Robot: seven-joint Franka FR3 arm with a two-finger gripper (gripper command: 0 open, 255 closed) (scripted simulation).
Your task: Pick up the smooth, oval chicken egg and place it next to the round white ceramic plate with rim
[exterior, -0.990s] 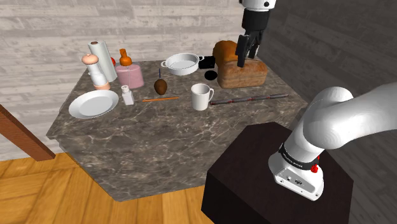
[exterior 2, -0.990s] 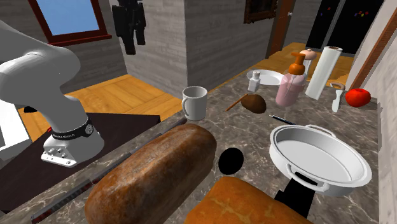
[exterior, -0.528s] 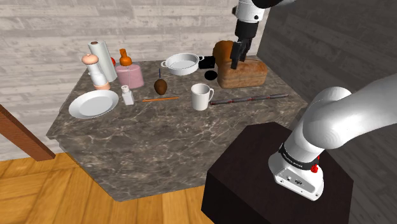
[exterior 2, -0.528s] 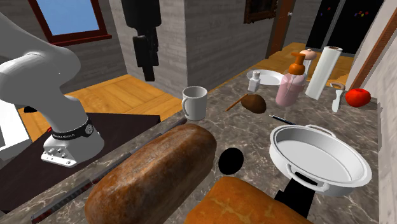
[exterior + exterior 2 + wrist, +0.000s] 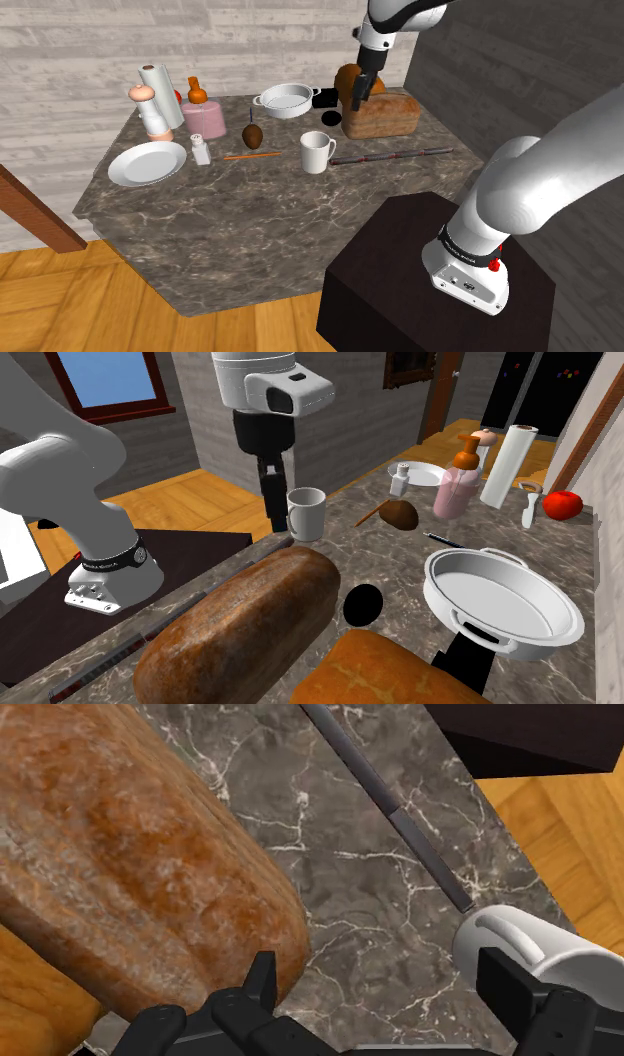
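Since 1 second ago, the gripper (image 5: 356,100) has come down and moved toward the shoulder view's left. It was high above the bread loaf (image 5: 385,115) and it is now low in front of the loaf's left end. In the second exterior view the gripper (image 5: 276,517) hangs just beside the white mug (image 5: 305,513), on that view's left of it.

We see in the wrist view that the 2 black fingers (image 5: 258,989) stand well apart with nothing between them. Under the gripper (image 5: 380,994) lies the bare marble tabletop (image 5: 370,904). The bread loaf (image 5: 130,874) is beside 1 finger, and the mug (image 5: 540,949) is beside the other. A long dark rod (image 5: 390,809) lies on the marble further out.

The egg (image 5: 254,132) is drawn black and oval. It rests on the tabletop (image 5: 230,230) between the white pan and the bread loaf, well apart from the gripper. In the second exterior view the egg (image 5: 402,514) lies to the right of the mug.

The white plate (image 5: 147,163) lies near the table's left corner in the shoulder view, with a small white shaker (image 5: 201,150) between it and the egg.
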